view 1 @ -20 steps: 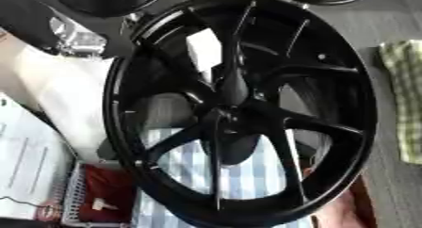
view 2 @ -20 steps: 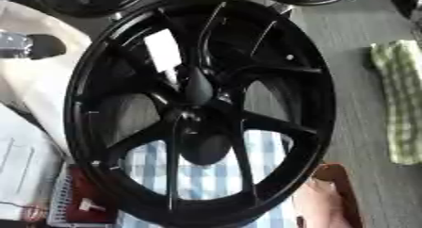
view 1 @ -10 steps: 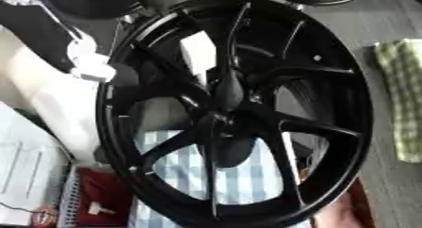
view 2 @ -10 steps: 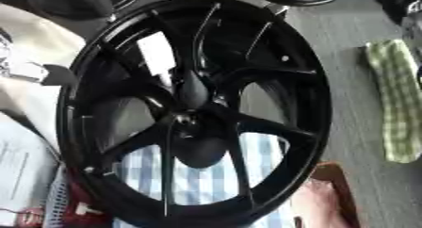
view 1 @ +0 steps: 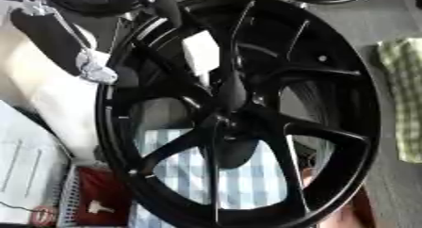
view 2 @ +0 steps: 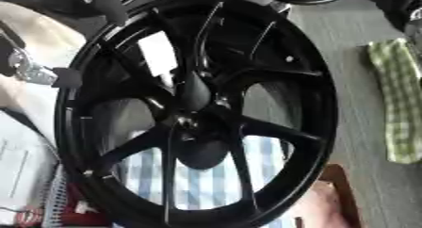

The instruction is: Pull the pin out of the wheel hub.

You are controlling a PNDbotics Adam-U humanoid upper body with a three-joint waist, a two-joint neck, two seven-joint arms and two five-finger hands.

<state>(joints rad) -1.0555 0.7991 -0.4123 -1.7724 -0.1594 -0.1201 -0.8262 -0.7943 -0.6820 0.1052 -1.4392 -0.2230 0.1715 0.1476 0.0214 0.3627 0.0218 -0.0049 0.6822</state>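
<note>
Left hand (view 1: 91,67) reaches the wheel hub (view 1: 239,104) rim; I can't tell its finger state. No pin is discernible, so a blind grab could slip.

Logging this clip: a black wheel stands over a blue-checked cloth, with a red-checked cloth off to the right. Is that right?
Not quite. The cloth off to the right is green-checked, not red, as the right eye view shows. The black wheel does stand over a blue-checked cloth.
</note>
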